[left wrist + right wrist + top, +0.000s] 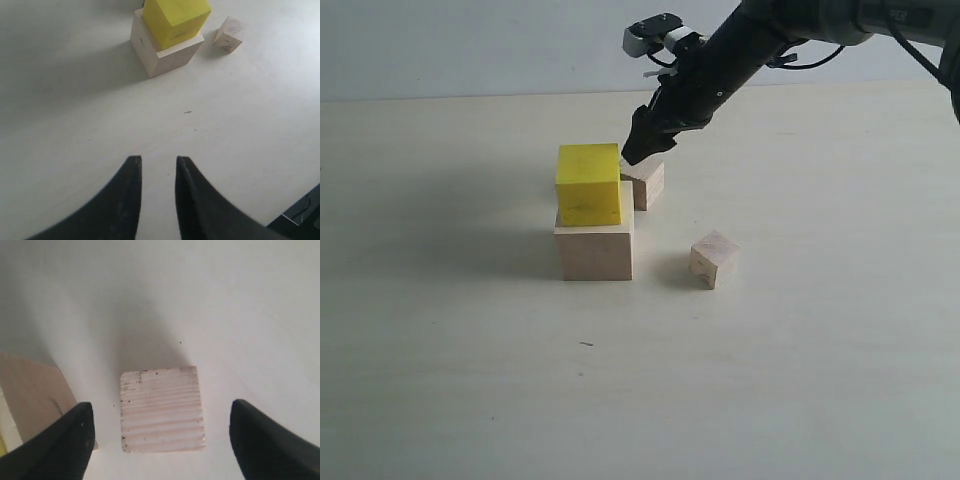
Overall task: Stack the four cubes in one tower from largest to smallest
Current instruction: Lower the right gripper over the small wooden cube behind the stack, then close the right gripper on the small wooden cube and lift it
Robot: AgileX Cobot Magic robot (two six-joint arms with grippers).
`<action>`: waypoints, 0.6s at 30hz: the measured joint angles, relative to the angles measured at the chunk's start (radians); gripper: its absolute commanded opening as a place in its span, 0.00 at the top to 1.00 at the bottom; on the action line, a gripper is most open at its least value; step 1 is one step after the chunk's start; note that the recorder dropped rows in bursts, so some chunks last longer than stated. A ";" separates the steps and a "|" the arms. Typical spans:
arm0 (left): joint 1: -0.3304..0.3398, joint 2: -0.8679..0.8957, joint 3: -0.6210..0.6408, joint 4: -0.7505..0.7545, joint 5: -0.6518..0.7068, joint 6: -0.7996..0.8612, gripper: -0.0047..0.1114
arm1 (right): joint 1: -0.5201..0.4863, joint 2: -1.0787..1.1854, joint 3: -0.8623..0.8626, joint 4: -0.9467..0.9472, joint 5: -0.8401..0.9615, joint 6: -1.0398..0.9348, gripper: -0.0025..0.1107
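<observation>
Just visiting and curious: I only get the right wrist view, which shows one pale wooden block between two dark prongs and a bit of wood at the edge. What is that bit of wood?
Observer: It is a corner of the large wood cube. A yellow cube sits on top of it.
Operator: Are there any more blocks than those?
Observer: Yes. Besides the small wood cube you see, a second small wood cube lies by itself on the table, apart from the others.
</observation>
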 measured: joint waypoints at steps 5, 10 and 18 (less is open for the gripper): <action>0.000 0.000 0.000 0.000 0.000 0.002 0.74 | 0.000 0.000 0.000 0.000 0.006 -0.015 0.34; 0.000 0.000 0.000 0.005 0.000 0.004 0.74 | 0.000 0.000 0.000 0.004 0.009 -0.023 0.34; 0.000 0.000 0.000 0.016 0.000 0.004 0.74 | 0.000 0.040 0.000 0.010 0.013 -0.027 0.34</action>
